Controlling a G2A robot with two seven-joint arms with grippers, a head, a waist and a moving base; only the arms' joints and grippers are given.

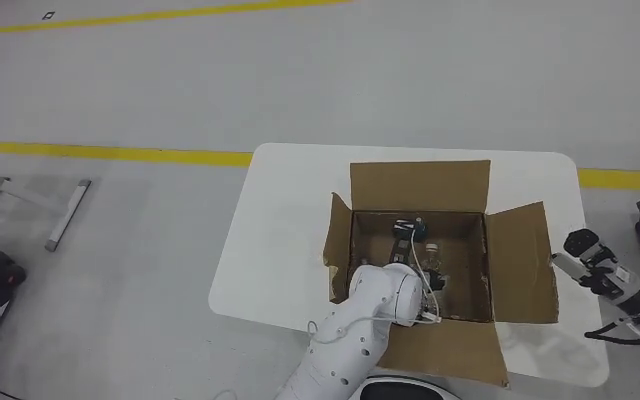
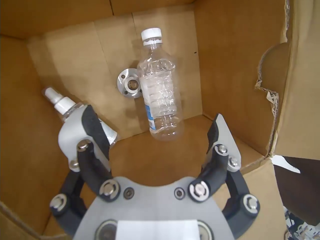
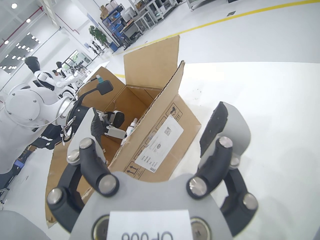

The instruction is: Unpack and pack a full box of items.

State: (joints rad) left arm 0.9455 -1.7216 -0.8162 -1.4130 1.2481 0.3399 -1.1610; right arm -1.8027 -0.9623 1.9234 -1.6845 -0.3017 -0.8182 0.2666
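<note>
Box (image 2: 232, 51), L wrist view, bottle (image 2: 160, 93), flange (image 2: 127, 83), sprayer (image 2: 58, 102)

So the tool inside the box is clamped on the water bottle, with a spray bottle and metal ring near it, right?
No: the left wrist view shows the left tool open and empty, short of the water bottle. The spray bottle and metal ring do lie near it.

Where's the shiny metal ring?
In the left wrist view, the metal ring lies on the cardboard box floor, partly hidden by the clear water bottle, with the spray bottle on its other side.
</note>
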